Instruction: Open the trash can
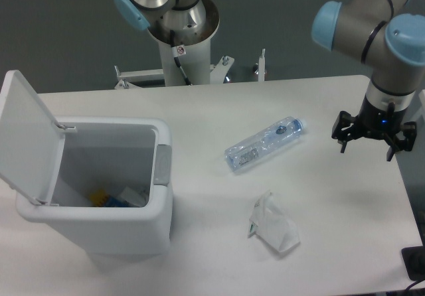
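Camera view, fixed, overlooking the white table [199,120]. Noted the trash can [106,203] at the left, near the front edge; lid [26,137] swung up and leaning back on its left-side hinge, interior exposed with a few scraps at the bottom, grey push tab [163,165] showing on the right rim. Judged the opening done, or as good as. Found the gripper [366,145] far off at the right edge of the table, pointing down, fingers spread wide, nothing between them. Logged a clear plastic bottle [264,143] lying on its side mid-table, and a crumpled clear plastic bag [273,224] nearer the front, both well apart from the bin. Suggested for finishing well: hold clear of the lid so as not to knock it shut, keep the arm high over the bottle and bag in any crossing, and confirm the lid rests open unaided.
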Tool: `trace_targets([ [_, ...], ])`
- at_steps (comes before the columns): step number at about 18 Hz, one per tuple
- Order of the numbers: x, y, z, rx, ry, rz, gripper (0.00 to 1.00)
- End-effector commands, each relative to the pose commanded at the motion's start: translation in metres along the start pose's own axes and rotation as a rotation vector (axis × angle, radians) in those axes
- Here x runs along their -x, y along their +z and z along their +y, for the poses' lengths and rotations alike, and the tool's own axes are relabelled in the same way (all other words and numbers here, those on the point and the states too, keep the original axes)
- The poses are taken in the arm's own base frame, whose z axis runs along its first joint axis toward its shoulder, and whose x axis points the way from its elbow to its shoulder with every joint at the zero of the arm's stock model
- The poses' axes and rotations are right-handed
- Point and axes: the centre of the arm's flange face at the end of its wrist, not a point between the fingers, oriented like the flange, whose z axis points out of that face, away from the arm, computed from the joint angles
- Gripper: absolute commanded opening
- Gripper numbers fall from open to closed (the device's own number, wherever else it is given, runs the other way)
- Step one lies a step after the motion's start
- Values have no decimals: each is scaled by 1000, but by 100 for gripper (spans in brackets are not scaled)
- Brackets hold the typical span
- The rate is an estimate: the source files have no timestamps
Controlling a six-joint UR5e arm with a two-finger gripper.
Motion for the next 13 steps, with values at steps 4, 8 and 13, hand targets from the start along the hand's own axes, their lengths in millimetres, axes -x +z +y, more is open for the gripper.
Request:
trace_targets([
  [4, 0, -1, 11, 74, 164, 46, 100],
  [8, 0, -2, 12, 107, 210, 44, 100],
  [13, 0, -4, 11, 104, 213, 36, 100],
])
